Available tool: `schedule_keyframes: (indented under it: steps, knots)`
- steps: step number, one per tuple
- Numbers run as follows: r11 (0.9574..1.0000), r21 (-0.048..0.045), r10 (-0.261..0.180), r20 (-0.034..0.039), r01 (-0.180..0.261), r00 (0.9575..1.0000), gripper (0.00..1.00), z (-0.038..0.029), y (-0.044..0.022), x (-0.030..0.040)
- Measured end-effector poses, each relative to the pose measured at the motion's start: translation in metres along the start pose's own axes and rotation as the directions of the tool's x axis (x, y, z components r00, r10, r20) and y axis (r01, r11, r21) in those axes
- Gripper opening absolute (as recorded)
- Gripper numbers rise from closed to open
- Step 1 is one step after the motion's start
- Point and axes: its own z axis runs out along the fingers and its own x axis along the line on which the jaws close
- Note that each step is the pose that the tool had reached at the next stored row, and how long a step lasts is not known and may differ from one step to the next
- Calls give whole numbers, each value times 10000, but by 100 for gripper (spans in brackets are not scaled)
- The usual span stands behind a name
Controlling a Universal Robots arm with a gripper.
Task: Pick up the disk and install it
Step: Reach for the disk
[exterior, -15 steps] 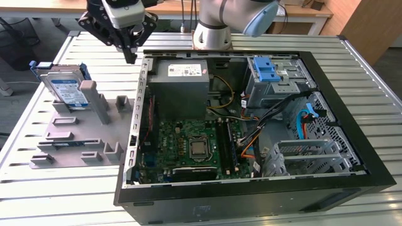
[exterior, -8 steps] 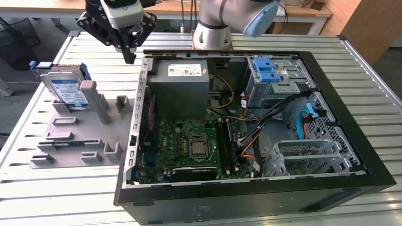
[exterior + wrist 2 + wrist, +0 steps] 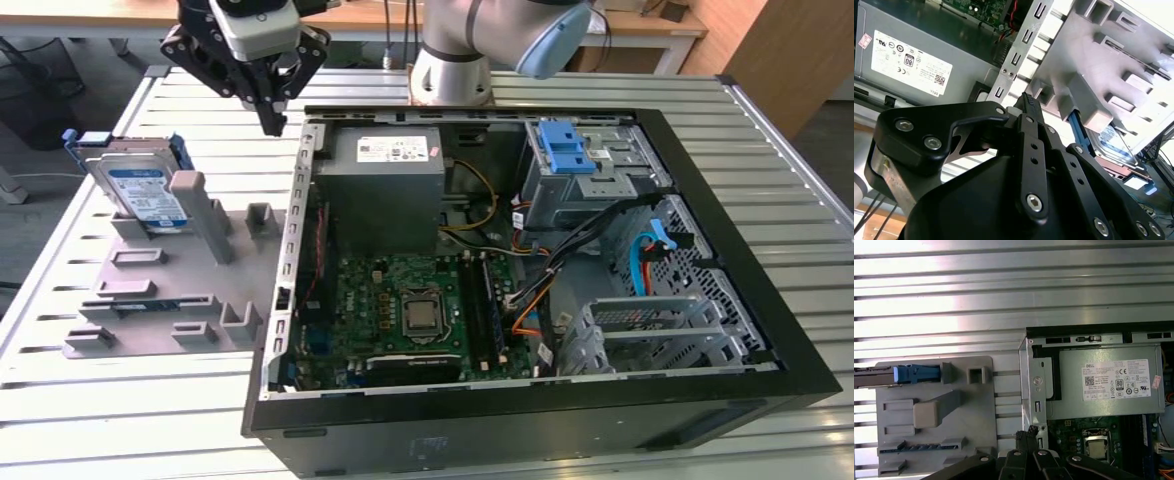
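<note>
Slatted table (image 3: 120,420); blue-labelled disk (image 3: 142,190) stands upright.

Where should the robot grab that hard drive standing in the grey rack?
By its upper edge, coming straight down from above. The disk stands on edge in the grey rack, its lower part seated there, so the top and flat faces are free.

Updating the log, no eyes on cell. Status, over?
Black gripper shut, empty, above the open black computer case's edge. Silver hard drive in blue bracket stands in grey plastic holder, untouched. Nothing seen between them.
</note>
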Motion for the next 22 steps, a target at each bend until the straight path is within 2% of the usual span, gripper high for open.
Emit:
schedule_keyframes:
  steps: [22]
  knots:
    - [10000,0,0,0,0,10000,11,3,-5,61]
